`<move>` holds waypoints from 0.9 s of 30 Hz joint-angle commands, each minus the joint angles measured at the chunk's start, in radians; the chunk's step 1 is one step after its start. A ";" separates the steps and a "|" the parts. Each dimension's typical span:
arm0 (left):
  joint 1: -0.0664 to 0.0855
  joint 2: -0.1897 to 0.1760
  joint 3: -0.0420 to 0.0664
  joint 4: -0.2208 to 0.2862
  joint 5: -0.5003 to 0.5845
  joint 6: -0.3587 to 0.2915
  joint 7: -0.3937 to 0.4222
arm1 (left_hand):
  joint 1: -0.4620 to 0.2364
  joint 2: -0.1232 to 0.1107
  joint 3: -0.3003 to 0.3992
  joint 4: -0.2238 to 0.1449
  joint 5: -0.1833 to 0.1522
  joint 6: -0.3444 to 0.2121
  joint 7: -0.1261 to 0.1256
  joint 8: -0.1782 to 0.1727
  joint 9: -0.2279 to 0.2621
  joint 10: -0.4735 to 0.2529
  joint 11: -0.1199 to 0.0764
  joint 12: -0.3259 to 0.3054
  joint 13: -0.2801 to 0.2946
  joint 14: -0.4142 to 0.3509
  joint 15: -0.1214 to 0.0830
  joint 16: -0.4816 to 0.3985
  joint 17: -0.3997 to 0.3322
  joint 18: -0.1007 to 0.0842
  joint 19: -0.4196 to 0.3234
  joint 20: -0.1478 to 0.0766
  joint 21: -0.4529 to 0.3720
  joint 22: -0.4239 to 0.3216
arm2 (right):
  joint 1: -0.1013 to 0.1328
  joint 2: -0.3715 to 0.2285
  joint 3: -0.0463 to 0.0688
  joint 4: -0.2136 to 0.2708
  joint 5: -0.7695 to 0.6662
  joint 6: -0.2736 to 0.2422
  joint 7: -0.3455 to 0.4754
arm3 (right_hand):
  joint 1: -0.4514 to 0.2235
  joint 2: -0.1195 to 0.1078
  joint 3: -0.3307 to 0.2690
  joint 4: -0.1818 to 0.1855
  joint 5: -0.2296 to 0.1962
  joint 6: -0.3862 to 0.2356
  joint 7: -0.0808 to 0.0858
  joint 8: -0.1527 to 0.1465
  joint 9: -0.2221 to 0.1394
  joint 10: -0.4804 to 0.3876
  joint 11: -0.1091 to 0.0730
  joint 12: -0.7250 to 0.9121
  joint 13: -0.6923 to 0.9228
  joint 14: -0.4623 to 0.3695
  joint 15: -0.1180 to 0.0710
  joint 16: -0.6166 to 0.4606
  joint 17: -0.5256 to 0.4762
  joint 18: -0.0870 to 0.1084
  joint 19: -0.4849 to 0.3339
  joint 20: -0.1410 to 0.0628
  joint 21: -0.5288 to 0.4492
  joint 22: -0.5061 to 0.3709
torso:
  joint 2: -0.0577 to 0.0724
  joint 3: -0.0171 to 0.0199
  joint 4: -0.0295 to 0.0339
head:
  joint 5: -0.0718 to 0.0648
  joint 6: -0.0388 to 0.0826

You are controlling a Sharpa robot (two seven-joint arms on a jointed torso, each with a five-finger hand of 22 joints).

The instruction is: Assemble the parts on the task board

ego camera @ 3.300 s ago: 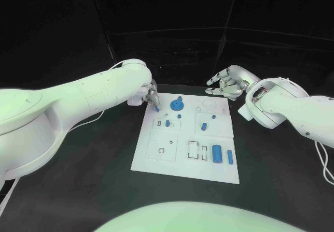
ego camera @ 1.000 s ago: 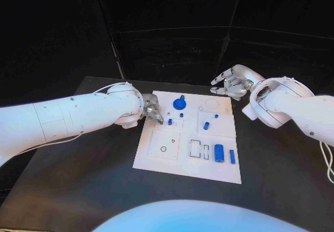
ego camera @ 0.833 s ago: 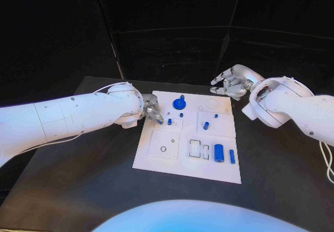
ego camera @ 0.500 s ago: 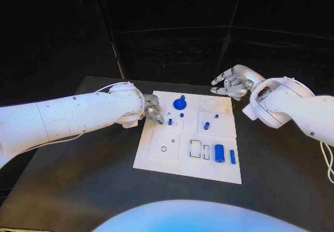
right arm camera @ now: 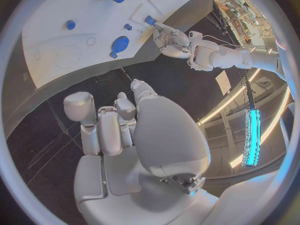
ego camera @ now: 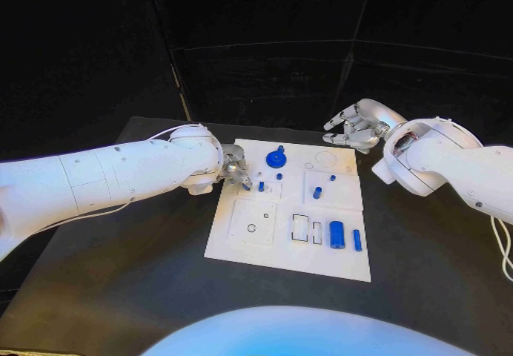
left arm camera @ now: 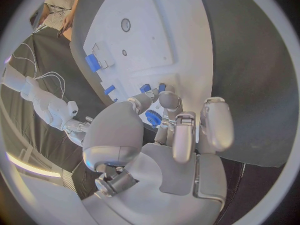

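**Left hand at the board's left edge, right hand idle beyond the far corner**

The white task board (ego camera: 248, 245) lies in the middle of the black counter (ego camera: 128, 297). The left hand (ego camera: 234, 173) is at the board's far left edge, fingertips (left arm camera: 164, 98) down on a small blue peg (ego camera: 261, 187) there; whether it actually grips the peg, I cannot tell. Just right of this hand stands a blue round knob (ego camera: 276, 158). The right hand (ego camera: 355, 127) hovers off the board's far right corner, fingers loosely curled and apart, holding nothing. On the near right part of the board lie a blue cylinder (ego camera: 336, 234) and a thinner blue bar (ego camera: 356, 240), well apart from both hands.
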 commanded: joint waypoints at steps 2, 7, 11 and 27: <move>-0.001 0.013 -0.001 -0.018 0.009 0.069 -0.012 | -0.012 0.005 0.075 -0.068 0.001 0.003 -0.005 0.010 0.004 0.002 -0.004 -0.006 -0.004 0.104 -0.008 0.003 0.263 0.005 0.000 -0.008 -0.007 0.013 | 0.002 0.002 0.001 0.000 -0.001 0.007 0.003 | 0.008 0.002 0.000 0.004 0.006 -0.006 -0.001 0.005 -0.001 -0.004 0.000 0.003 0.000 0.039 -0.006 -0.007 0.001 0.014 0.007 -0.001 -0.004 -0.001 | 0.000 0.0012 -0.0014 | 0.000 -0.001; 0.000 0.025 -0.001 -0.033 0.015 0.082 -0.014 | -0.015 0.007 0.075 -0.065 0.001 0.003 -0.006 0.012 0.005 0.002 -0.005 -0.006 -0.005 0.104 -0.008 0.003 0.263 0.004 0.000 -0.008 -0.007 0.013 | 0.002 0.003 0.001 0.000 -0.001 0.008 0.002 | 0.008 0.002 0.000 0.004 0.006 -0.006 -0.001 0.005 -0.001 -0.004 0.000 0.003 0.000 0.039 -0.006 -0.007 0.001 0.014 0.007 -0.001 -0.004 -0.001 | 0.000 0.0004 -0.0016 | -0.003 -0.001; 0.000 0.031 -0.001 -0.040 0.024 0.090 -0.016 | -0.017 0.009 0.075 -0.063 0.001 0.003 -0.006 0.013 0.006 0.003 -0.005 -0.006 -0.005 0.104 -0.008 0.003 0.263 0.005 0.000 -0.008 -0.007 0.013 | 0.002 0.003 0.001 -0.001 -0.001 0.009 0.002 | 0.010 0.001 0.001 0.003 0.008 -0.006 -0.001 0.005 -0.001 -0.004 0.000 0.004 0.000 0.039 -0.006 -0.007 0.001 0.014 0.007 -0.001 -0.004 0.000 | 0.000 0.0008 -0.0014 | -0.004 0.000; 0.001 0.047 -0.001 -0.056 0.061 0.106 -0.058 | -0.089 -0.010 0.002 -0.013 -0.016 0.009 -0.013 0.031 0.015 0.009 -0.009 0.001 -0.002 0.104 -0.010 0.003 0.263 0.004 0.000 -0.010 -0.009 0.015 | 0.001 0.006 0.001 -0.002 -0.001 0.012 0.002 | 0.011 0.001 0.001 0.003 0.008 -0.006 -0.001 0.005 -0.001 -0.004 0.000 0.003 0.000 0.039 -0.006 -0.007 0.001 0.014 0.007 -0.001 -0.005 -0.001 | 0.000 0.0003 -0.0005 | -0.005 -0.002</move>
